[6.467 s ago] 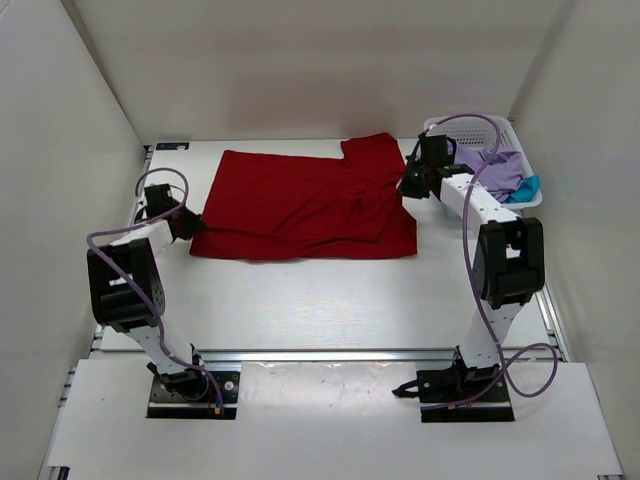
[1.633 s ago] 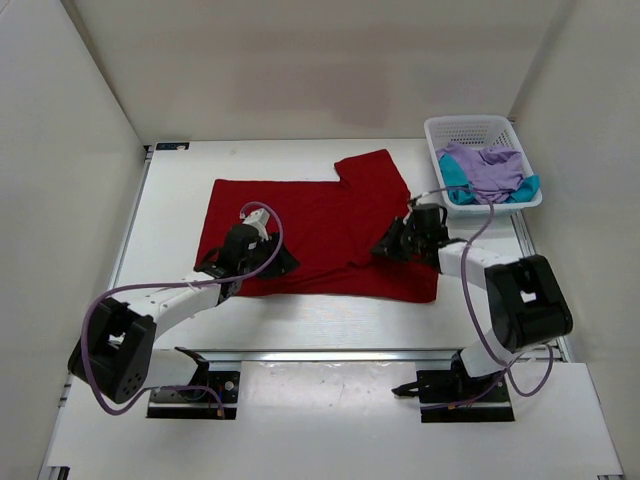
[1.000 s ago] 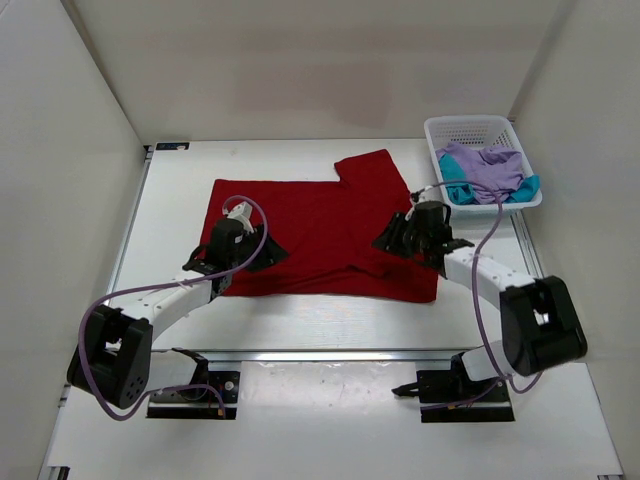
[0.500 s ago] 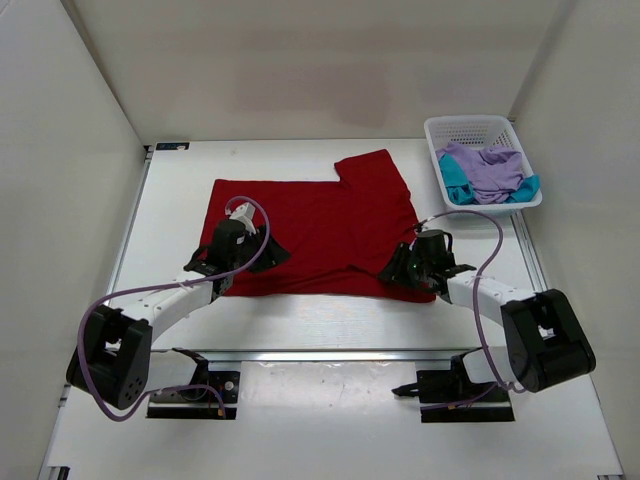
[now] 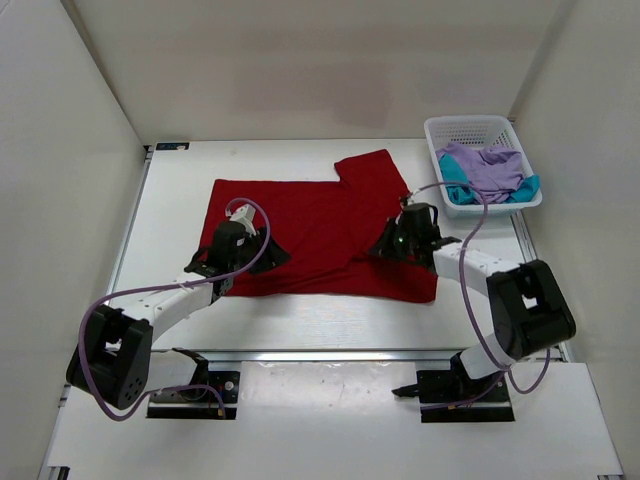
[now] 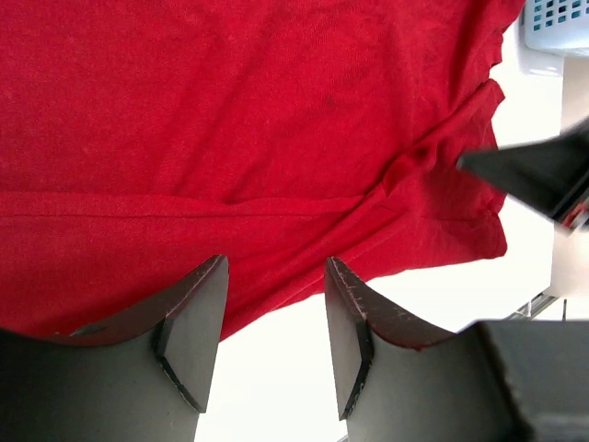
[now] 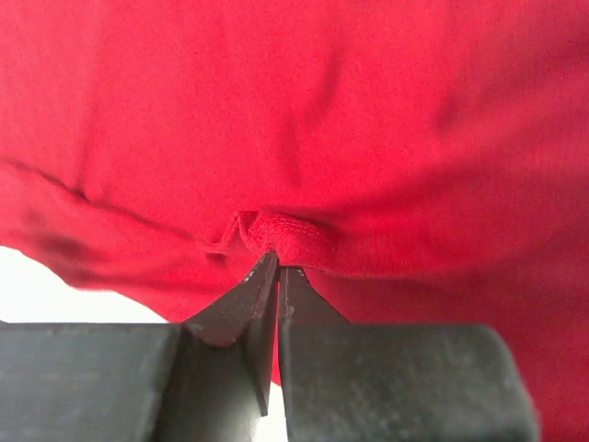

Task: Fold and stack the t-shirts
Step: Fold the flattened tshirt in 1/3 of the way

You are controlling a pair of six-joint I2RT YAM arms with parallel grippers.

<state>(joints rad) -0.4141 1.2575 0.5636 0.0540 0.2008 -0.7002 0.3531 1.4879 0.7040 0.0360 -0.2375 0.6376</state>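
A dark red t-shirt point(image 5: 310, 220) lies spread on the white table, one sleeve pointing to the far side. My right gripper point(image 5: 386, 248) is at the shirt's near right part, shut on a small bunched fold of its red hem point(image 7: 281, 238); the right wrist view shows the fingertips pinched together point(image 7: 276, 262). Above the shirt's near left edge, my left gripper point(image 5: 266, 254) stands open, nothing between its fingers point(image 6: 276, 267), red cloth point(image 6: 230, 120) beyond them. A lavender t-shirt point(image 5: 492, 170) and a teal t-shirt point(image 5: 455, 186) lie crumpled in the basket.
A white mesh basket point(image 5: 478, 128) stands at the far right corner of the table. White walls close in the table on the left, back and right. A metal rail runs along the near edge point(image 5: 330, 353).
My right gripper has shut on the red hem and shifted toward the near edge. The left arm has moved to the right, its gripper now open.
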